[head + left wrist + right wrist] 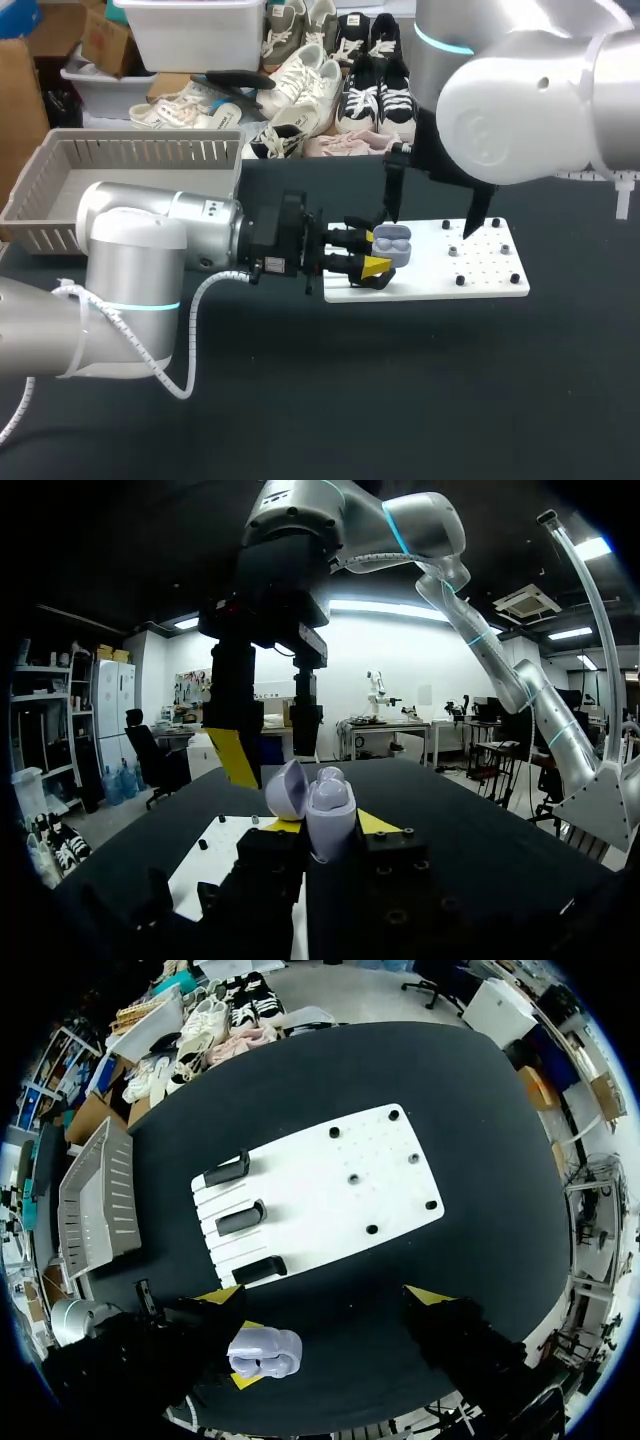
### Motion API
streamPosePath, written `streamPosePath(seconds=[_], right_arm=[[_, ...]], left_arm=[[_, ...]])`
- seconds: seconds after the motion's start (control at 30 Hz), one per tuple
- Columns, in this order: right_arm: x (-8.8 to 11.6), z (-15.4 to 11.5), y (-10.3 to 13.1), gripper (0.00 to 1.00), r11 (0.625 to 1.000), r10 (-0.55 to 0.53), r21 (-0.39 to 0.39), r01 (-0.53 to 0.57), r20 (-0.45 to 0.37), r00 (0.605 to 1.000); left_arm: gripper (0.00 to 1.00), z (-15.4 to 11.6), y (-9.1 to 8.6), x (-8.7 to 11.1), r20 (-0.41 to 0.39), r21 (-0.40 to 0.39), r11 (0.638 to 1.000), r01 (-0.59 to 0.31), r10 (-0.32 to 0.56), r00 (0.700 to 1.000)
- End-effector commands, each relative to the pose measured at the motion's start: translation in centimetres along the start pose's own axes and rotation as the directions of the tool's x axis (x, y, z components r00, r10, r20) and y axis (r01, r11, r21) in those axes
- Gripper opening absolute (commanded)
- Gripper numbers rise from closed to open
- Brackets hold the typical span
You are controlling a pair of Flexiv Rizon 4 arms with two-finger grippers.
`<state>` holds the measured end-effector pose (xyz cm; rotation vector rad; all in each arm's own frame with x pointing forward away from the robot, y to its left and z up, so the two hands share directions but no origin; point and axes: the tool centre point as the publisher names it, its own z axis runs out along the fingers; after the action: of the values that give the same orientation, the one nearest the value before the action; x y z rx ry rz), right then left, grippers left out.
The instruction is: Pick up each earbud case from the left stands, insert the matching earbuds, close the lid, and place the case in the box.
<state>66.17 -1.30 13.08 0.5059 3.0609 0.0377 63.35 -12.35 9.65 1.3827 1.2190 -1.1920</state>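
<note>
Above black table (400, 380): pale lilac earbud case (392, 243), lid open.

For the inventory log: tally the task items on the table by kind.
earbud case: 1
black stands: 3
white board: 1
grey box: 1
Total: 6

The earbud case (391, 243) looks smooth matt plastic, the white board (430, 285) smooth plastic, the table (450, 380) matt black.
</note>
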Motion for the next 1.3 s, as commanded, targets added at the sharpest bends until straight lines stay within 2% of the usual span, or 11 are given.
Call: streamPosePath(seconds=[0.03,0.43,0.6,0.67,0.93,1.13,1.3], right_arm=[[0.3,0.3,0.0,1.0,1.0,-0.001,0.003,0.001,-0.009,1.0],[2.8,-0.7,-0.3,1.0,0.999,-0.034,-0.013,0.034,-0.025,0.999],[2.8,-0.8,-0.7,1.0,0.999,-0.027,-0.017,0.027,-0.02,0.999],[2.6,-1.1,-0.9,1.0,1.0,-0.008,-0.021,0.009,0.008,1.0],[2.1,-2.8,-1.8,1.0,0.994,0.011,-0.109,0.005,0.149,0.989],[2.8,-5.0,-2.8,1.0,0.952,-0.021,-0.292,0.094,0.245,0.969],[3.1,-5.9,-3.9,1.0,0.94,-0.011,-0.323,0.107,0.284,0.959]], left_arm=[[0.0,0.0,0.0,0.1,0.002,-0.001,1.0,-0.001,0.001,1.0],[0.0,0.0,0.0,0.1,0.002,-0.001,1.0,-0.001,0.001,1.0],[0.0,0.0,0.0,0.1,0.002,-0.001,1.0,-0.001,0.001,1.0],[0.0,0.0,0.0,0.1,0.002,-0.001,1.0,-0.001,0.001,1.0],[0.0,0.0,0.0,0.1,0.002,-0.001,1.0,-0.001,0.001,1.0],[0.0,-0.9,-0.4,-0.1,0.013,-0.012,1.0,0.023,-0.023,1.0],[0.0,-3.0,-0.6,-0.6,0.007,-0.065,0.997,0.036,-0.035,0.999]])
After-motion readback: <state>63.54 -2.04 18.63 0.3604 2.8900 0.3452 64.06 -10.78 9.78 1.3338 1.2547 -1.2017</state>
